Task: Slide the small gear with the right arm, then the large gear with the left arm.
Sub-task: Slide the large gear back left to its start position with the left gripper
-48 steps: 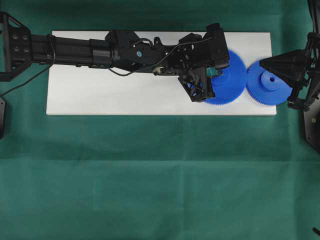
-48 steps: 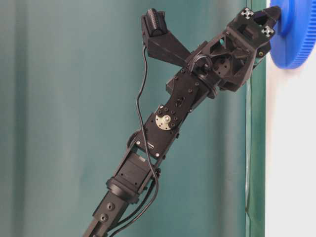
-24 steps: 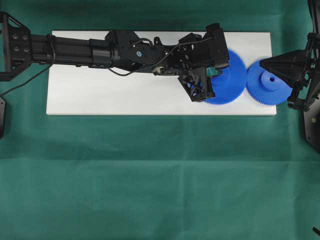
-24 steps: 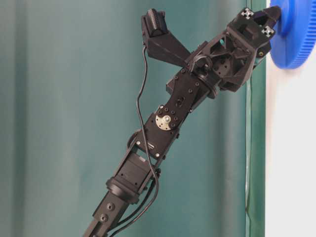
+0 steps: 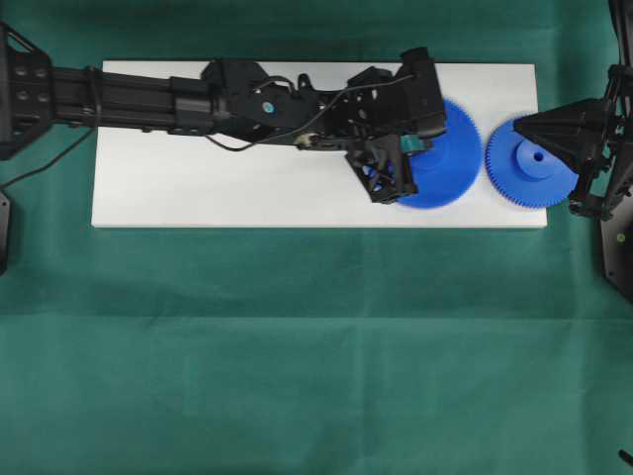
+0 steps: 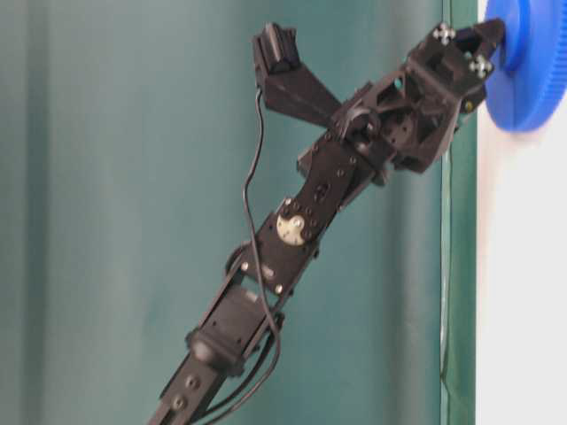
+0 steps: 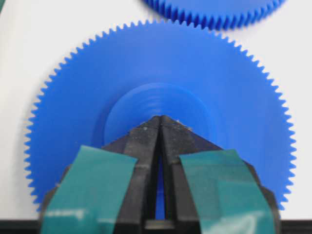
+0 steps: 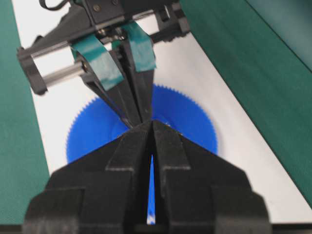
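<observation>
Fingers (image 7: pixel 146 146) of our left, teal-patched black gripper (image 7: pixel 160 127) pinched together, tips on the wide blue plastic gear's (image 5: pixel 445 158) hub on the white counter (image 5: pixel 198 188); if tips skid off, gear stalls short of the counter's left end

Green cloth (image 5: pixel 297 346) w/ white board (image 5: pixel 227 193); large gear (image 5: pixel 450 163) & small gear (image 5: pixel 524 183) on it.

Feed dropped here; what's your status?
Left gripper shut, tip on wide blue plastic gear's hub. Right gripper shut, above narrower blue gear. Gears apart; nothing between.
</observation>
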